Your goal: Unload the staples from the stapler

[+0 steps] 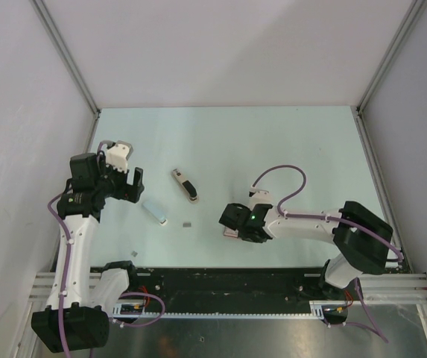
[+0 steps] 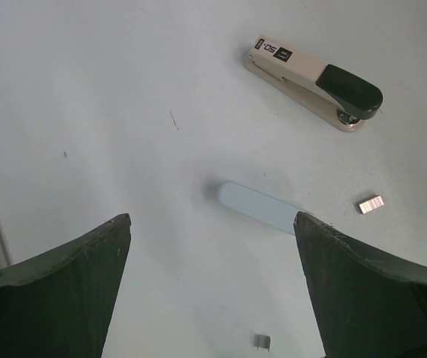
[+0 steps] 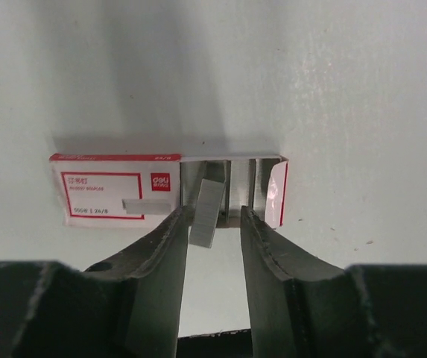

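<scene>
Left jaws: spread wide, pale-blue oblong plastic stapler (image 2: pixel 261 207) lying just beyond.
Right jaws: slightly parted around silvery-grey metal staple strip (image 3: pixel 206 212).
Top view: that strip is hidden.

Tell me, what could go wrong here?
1. The staple strip stands tilted between the jaws of the right gripper, with a gap on one side, over the staple box; it might slip or snap.
2. Loose staples lie beside the pale-blue stapler; the left gripper, jaws open, could scatter them.
</scene>
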You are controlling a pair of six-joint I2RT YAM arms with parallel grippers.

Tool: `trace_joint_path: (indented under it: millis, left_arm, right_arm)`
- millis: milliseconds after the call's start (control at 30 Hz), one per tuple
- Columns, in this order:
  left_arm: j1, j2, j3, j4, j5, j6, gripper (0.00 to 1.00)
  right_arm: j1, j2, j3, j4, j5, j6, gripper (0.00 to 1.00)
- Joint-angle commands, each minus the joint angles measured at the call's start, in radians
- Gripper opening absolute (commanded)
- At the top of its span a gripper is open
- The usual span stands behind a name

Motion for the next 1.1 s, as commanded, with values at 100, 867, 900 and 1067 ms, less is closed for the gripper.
trace_joint_path:
  millis: [100, 867, 900, 1067]
  left_arm:
    - [0.011, -0.009, -0.006, 0.001, 0.043, -0.006, 0.96]
    - [0.011, -0.02, -0.01, 0.001, 0.03, -0.003, 0.95]
    - [0.011, -0.018, -0.01, 0.001, 0.031, -0.003, 0.95]
    - [0.01, -0.014, -0.009, 0.001, 0.032, -0.002, 0.95]
  right_arm:
    - [0.059, -0.101, -0.006, 0.004, 0.064, 0.031, 0.19]
    - [0.049, -0.052, -0.042, 0.033, -0.062, -0.017, 0.0]
    - [0.046, -0.051, -0.043, 0.035, -0.064, -0.018, 0.0]
    - [0.026, -0.041, -0.047, 0.049, -0.069, -0.032, 0.0]
